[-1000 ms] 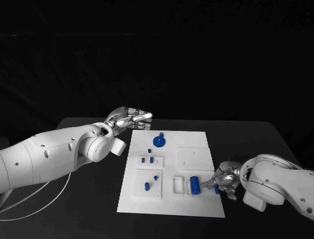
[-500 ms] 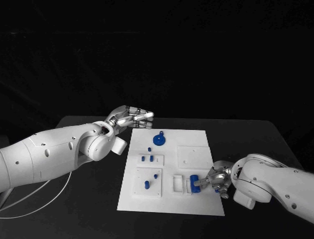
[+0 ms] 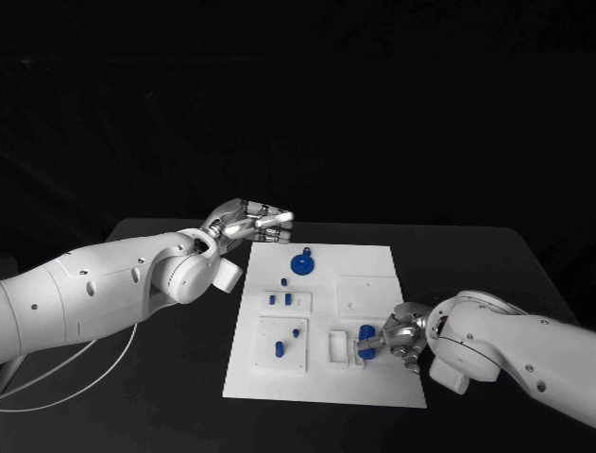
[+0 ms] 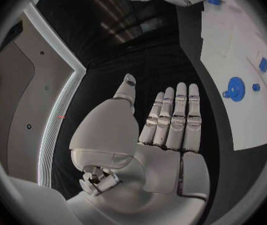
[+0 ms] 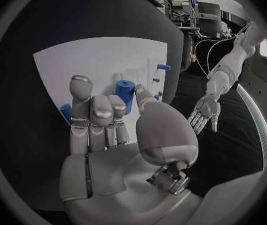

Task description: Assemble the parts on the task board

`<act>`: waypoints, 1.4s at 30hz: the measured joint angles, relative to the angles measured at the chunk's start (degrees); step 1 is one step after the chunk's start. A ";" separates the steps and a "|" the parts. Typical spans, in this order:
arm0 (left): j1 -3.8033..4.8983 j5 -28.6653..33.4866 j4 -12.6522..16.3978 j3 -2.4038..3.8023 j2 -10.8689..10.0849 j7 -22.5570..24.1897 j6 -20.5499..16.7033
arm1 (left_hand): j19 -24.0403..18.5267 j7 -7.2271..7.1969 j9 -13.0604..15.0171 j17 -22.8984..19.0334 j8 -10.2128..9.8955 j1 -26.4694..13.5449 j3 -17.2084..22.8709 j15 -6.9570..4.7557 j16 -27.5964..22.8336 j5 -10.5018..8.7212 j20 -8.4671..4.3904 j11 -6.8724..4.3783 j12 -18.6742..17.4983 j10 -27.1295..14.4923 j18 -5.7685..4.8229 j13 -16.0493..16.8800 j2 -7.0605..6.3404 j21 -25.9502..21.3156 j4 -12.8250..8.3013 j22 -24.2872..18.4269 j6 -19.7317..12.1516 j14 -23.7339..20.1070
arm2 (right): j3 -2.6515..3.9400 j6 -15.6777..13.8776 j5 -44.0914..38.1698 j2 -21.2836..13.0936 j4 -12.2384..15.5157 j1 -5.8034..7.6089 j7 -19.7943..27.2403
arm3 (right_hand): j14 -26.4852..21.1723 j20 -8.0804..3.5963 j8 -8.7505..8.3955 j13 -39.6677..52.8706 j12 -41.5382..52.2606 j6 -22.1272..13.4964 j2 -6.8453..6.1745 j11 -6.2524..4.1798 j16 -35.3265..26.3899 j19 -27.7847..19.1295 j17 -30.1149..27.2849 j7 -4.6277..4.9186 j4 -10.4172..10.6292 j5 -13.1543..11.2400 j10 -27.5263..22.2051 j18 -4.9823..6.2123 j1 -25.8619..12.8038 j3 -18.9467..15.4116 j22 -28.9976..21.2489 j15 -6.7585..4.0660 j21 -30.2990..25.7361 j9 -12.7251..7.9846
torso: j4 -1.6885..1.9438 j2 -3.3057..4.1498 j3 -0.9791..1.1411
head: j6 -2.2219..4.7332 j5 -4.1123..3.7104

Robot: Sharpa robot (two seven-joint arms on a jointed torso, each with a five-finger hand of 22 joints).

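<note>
Right hand (image 3: 396,338) sits at the near right part of the task board (image 3: 380,260). In the head view its fingers cover part of a blue cylinder (image 3: 367,333), so the contact there is hard to read. The right wrist view is clearer: the blue cylinder (image 5: 125,94) stands up between the thumb tip and the curled fingertips (image 5: 116,104), both close against it, so it looks pinched, though the far side of the contact is hidden. A second small blue piece (image 5: 66,111) peeks out behind the outer finger; whether it touches the hand cannot be told.

Left hand (image 3: 250,223) hangs over the black table (image 3: 175,377) just off the board's far left corner. The head view shows it plainly, with its fingers reaching forward. The left wrist view shows its fingers (image 4: 174,116) straight and side by side, thumb apart, nothing in the palm.

On the board, a round blue knob (image 3: 302,265) lies toward the far end. Small blue pegs (image 3: 282,301) stand in a white block (image 3: 282,304) mid-board; details too small to make out. A white cable (image 3: 66,377) trails on the table left of the board.
</note>
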 measured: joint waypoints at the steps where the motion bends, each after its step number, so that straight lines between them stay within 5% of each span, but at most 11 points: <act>1: 0.00 0.00 0.00 0.00 0.01 -0.01 0.03 | 0.00 0.00 0.00 0.00 0.00 0.00 0.00 0.00 0.00 0.00 0.00 0.00 0.00 0.00 0.00 0.00 0.00 0.00 0.00 0.00 0.00 0.00 | -0.07 -0.03 0.05 0.13 -0.11 0.03 0.04 | 0.00 0.00 0.00 0.05 0.00 0.02 0.00 0.00 0.00 0.00 0.00 0.01 -0.47 0.00 0.00 0.00 0.00 0.00 0.10 0.00 0.00 0.00 | 0.00 0.00 0.00 | -0.01 0.00; 4: 0.00 -0.01 0.00 0.00 0.04 -0.03 0.11 | 0.00 0.00 0.00 0.00 0.00 0.00 0.00 0.00 0.00 0.00 0.00 0.00 0.00 0.00 0.00 0.00 0.00 0.00 0.00 0.00 0.00 0.00 | -0.33 -0.09 0.18 0.35 -0.40 0.17 0.16 | 0.00 0.00 0.00 0.08 0.00 0.22 0.46 0.00 0.00 0.00 0.00 -0.01 -1.38 -0.12 0.01 -0.03 0.45 0.20 0.26 0.00 0.00 0.14 | 0.00 0.01 0.01 | -0.01 0.01; 14: 0.00 -0.08 -0.01 0.00 0.13 -0.13 0.52 | 0.00 0.00 -0.01 -0.01 0.00 0.00 0.00 0.00 0.00 0.00 0.00 0.00 0.00 0.00 0.01 -0.01 0.00 0.00 0.00 -0.01 0.00 0.00 | -1.09 -1.56 0.35 1.08 -1.58 0.30 0.77 | 0.01 0.00 0.00 0.08 0.00 2.37 2.52 -0.10 0.00 0.00 0.03 -0.45 -6.45 -2.05 0.31 -0.38 1.24 4.92 0.74 0.00 0.00 10.20 | -0.04 0.01 0.03 | -0.11 0.04; 27: 0.00 -0.18 -0.01 0.00 0.10 -0.37 0.84 | 0.00 0.00 -0.01 -0.01 0.00 0.00 0.00 0.00 0.00 0.00 0.00 0.00 0.00 0.00 0.01 -0.01 0.00 0.00 0.00 -0.01 0.00 0.00 | -1.42 -3.96 1.04 0.14 -0.41 -0.03 1.77 | 0.06 0.00 -0.87 0.14 -0.01 6.09 3.26 -0.61 0.00 0.00 0.02 -1.51 -7.80 -1.67 1.02 -0.44 0.04 8.92 1.14 -0.02 0.00 10.12 | -0.07 0.00 0.06 | -0.16 0.09; 28: 0.00 -0.19 -0.01 0.00 0.10 -0.38 0.85 | 0.00 0.00 -0.01 -0.01 0.00 0.00 0.00 0.00 0.00 0.00 0.00 0.00 0.00 0.00 0.01 -0.01 0.00 0.00 0.00 -0.01 0.00 0.00 | -1.46 -4.23 1.08 -0.08 -0.12 -0.07 1.82 | 0.05 0.00 -0.85 0.17 -0.01 6.17 3.26 -0.61 0.00 0.00 0.02 -1.59 -7.78 -1.67 1.02 -0.44 0.04 8.91 1.17 -0.03 0.11 8.57 | -0.07 0.00 0.06 | -0.15 0.19; 30: 0.00 -0.21 -0.03 0.00 0.09 -0.41 0.89 | 0.00 0.00 -0.01 -0.01 0.00 0.00 0.00 0.00 0.00 0.00 0.00 0.00 0.00 0.00 0.01 -0.01 0.01 0.00 0.00 -0.01 0.00 0.00 | -1.54 -4.82 1.20 -0.62 0.71 -0.18 1.89 | 0.04 0.00 -0.59 0.37 0.43 6.99 3.10 -0.82 0.00 0.00 0.02 -1.83 -7.19 -1.67 1.24 -0.44 -0.26 8.34 1.20 -0.04 0.23 1.71 | -0.07 0.00 0.06 | -0.13 0.34; 31: 0.00 -0.22 -0.04 0.00 0.09 -0.43 0.91 | -0.01 0.00 -0.01 -0.01 0.00 0.00 0.00 0.00 0.00 0.00 0.00 0.00 0.00 0.00 0.01 -0.01 0.01 0.00 0.00 -0.01 0.00 0.00 | -1.57 -5.09 1.25 -0.83 0.98 -0.24 1.90 | 0.15 -0.02 -0.66 0.45 0.43 7.23 3.04 -0.92 0.00 -0.02 0.02 -1.92 -6.94 -1.67 1.33 -0.43 -0.33 8.09 1.20 -0.15 0.23 0.88 | -0.07 0.00 0.05 | -0.10 0.40; 38: 0.00 -0.28 -0.05 0.00 0.05 -0.53 1.10 | 0.00 0.00 -0.01 -0.01 0.00 0.00 -0.16 0.00 0.00 0.00 0.00 0.00 0.00 0.00 0.01 -0.01 0.01 0.00 -0.17 -0.01 0.00 0.00 | -1.31 -6.75 1.55 -2.86 3.82 -0.78 1.49 | 0.03 -0.21 -0.58 0.67 0.43 7.38 3.50 -0.95 0.00 -0.21 0.11 -2.07 -6.03 -1.44 1.36 -0.45 -0.79 6.85 1.21 -0.45 0.32 0.89 | -0.08 -0.01 0.03 | -0.04 0.42; 42: 0.00 -0.31 -0.05 0.00 0.05 -0.59 1.18 | -0.01 0.00 -0.01 -0.01 0.00 0.01 -0.16 0.00 0.00 0.00 0.00 0.00 0.00 0.00 0.01 -0.01 0.01 0.00 -0.17 -0.01 0.00 0.00 | -0.78 -7.78 1.68 -3.29 5.44 -0.75 1.29 | 0.03 -0.21 -0.35 0.66 0.43 7.63 2.99 -1.12 0.00 -0.21 0.11 -2.28 -5.00 0.85 1.54 -0.46 -1.22 5.33 1.36 -0.45 0.79 1.21 | -0.08 -0.02 0.00 | -0.02 0.32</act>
